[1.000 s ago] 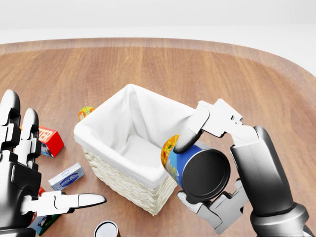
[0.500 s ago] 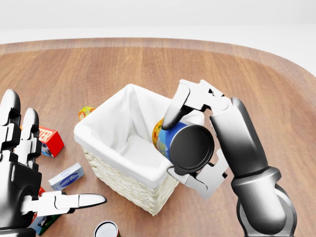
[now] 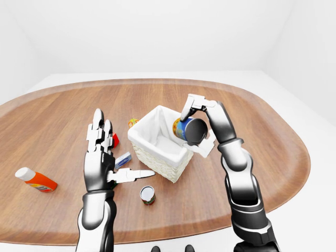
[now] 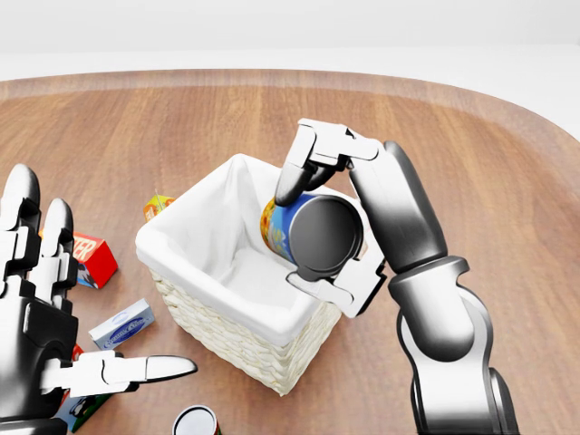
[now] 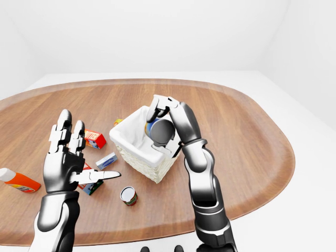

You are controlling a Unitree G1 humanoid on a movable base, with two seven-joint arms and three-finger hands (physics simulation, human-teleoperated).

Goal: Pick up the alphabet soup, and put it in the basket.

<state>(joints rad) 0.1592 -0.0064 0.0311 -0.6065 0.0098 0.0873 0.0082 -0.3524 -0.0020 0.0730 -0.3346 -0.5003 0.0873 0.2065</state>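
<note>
We hold the soup can (image 4: 313,237) in the right hand (image 4: 328,231), fingers wrapped round; can axis approx. horizontal, over the basket (image 4: 195,237) rim; left hand (image 4: 45,317) open, idle.

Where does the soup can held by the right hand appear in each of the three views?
Left-eye view: soup can, centre, right of basket.
Head view: can, centre, over the basket's right rim.
Right-eye view: can, above centre.
Shared landmark: the basket.

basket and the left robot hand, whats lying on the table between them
In the head view, a small blue and white box lies on the table between the basket and the open left robot hand; a red and white box also lies in that gap.
</note>
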